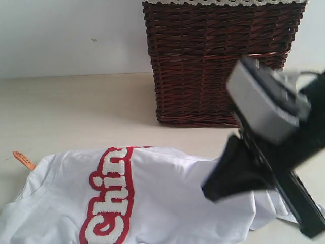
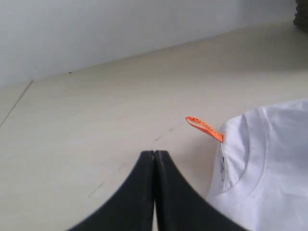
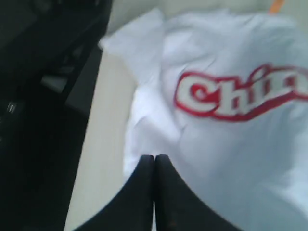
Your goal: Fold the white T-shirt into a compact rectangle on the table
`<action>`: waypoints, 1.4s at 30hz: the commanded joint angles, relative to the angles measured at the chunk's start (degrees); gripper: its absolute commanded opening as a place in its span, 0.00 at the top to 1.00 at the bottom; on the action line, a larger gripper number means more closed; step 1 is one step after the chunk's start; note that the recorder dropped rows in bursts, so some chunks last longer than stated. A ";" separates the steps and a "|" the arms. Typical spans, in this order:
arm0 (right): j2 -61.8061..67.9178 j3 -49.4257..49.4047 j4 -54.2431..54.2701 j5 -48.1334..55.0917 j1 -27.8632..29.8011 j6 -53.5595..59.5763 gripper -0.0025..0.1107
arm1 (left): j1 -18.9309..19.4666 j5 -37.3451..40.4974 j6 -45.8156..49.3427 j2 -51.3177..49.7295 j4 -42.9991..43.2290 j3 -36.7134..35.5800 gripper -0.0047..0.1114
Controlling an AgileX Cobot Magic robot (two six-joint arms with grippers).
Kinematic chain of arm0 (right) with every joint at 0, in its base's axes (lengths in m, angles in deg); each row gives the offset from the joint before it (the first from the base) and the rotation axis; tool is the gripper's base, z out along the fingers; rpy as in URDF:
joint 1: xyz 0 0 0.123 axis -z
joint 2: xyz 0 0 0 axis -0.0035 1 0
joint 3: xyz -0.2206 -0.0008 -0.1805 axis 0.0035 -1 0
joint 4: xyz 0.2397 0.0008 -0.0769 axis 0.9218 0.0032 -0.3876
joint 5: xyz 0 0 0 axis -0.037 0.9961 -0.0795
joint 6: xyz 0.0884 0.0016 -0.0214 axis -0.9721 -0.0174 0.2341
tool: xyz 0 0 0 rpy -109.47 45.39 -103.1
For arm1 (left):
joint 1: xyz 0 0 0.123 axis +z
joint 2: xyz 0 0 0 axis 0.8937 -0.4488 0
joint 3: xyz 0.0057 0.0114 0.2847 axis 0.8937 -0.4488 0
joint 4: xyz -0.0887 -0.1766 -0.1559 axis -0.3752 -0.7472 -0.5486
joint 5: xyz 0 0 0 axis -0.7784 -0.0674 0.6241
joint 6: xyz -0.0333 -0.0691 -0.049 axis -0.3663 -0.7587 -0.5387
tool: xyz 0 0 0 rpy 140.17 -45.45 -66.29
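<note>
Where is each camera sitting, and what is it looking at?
Exterior view: low over the table, facing the white T-shirt and the wicker basket behind it; the right arm shows.
Left wrist view: on the left arm, looking past the shut left gripper at the orange neck tag.
Right wrist view: on the right arm, looking past the shut right gripper at the red lettering; blurry.
Shared: all show the T-shirt; exterior and left wrist both show the tag.
</note>
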State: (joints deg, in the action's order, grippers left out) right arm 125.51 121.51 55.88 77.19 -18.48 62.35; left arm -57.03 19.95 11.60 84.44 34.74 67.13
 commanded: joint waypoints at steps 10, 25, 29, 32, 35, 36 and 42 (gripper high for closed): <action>3.88 -11.54 -15.46 -11.49 0.05 7.71 0.58 | -0.28 -0.09 -0.19 0.34 -0.16 -0.18 0.96; 22.24 -9.29 -15.33 -32.36 0.05 5.65 0.60 | -0.28 -0.09 -0.19 0.34 -0.16 -0.18 0.96; 22.33 -8.84 -15.24 -33.57 0.05 5.65 0.82 | -0.28 -0.09 -0.19 0.34 -0.16 -0.18 0.96; 22.21 -8.84 -15.24 -33.58 0.05 5.65 0.98 | -0.28 -0.09 -0.19 0.34 -0.16 -0.18 0.96; 21.14 -8.84 -16.20 -30.65 0.05 5.65 0.98 | -0.28 -0.09 -0.19 0.34 -0.16 -0.18 0.96; 20.33 -8.84 -16.98 -29.05 0.05 5.65 0.98 | -0.28 -0.09 -0.19 0.34 -0.16 -0.18 0.96; 11.98 -6.05 -19.99 -7.91 0.05 5.76 0.98 | -0.28 -0.09 -0.19 0.34 -0.16 -0.18 0.96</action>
State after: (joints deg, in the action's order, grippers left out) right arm 141.43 113.76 36.97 57.88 -18.48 68.09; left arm -57.03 19.95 11.60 84.44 34.74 67.13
